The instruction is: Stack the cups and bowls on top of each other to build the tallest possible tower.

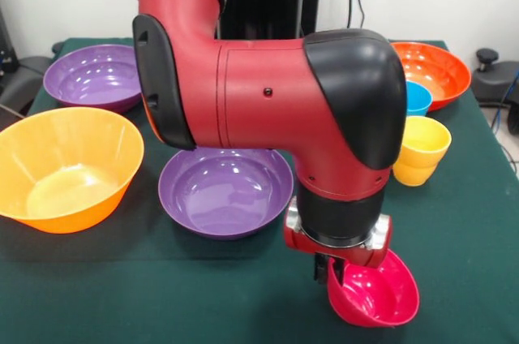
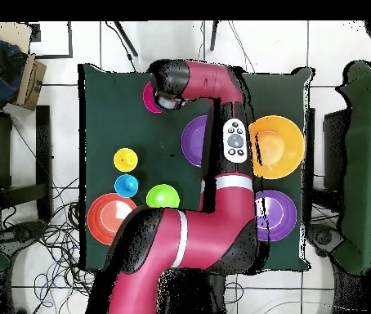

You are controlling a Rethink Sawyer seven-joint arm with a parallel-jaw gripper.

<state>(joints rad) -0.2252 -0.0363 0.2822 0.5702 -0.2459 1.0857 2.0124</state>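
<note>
Gripper [image 1: 331, 273] hung over rim of magenta-pink bowl [image 1: 377, 295] at table [image 1: 162, 295] edge; fingers closed on the rim. Purple bowl [image 1: 223, 194] sat just beside.

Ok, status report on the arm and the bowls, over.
End effector at the pink bowl rim, near table edge; grip closed. Nothing stacked: purple bowl and yellow-orange bowl sit apart. Path clear.

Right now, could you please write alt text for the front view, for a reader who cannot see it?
A red and black robot arm grips the rim of a magenta-pink bowl on a green table. Behind sit two purple bowls, a yellow-orange bowl, an orange bowl and a yellow cup.
</note>
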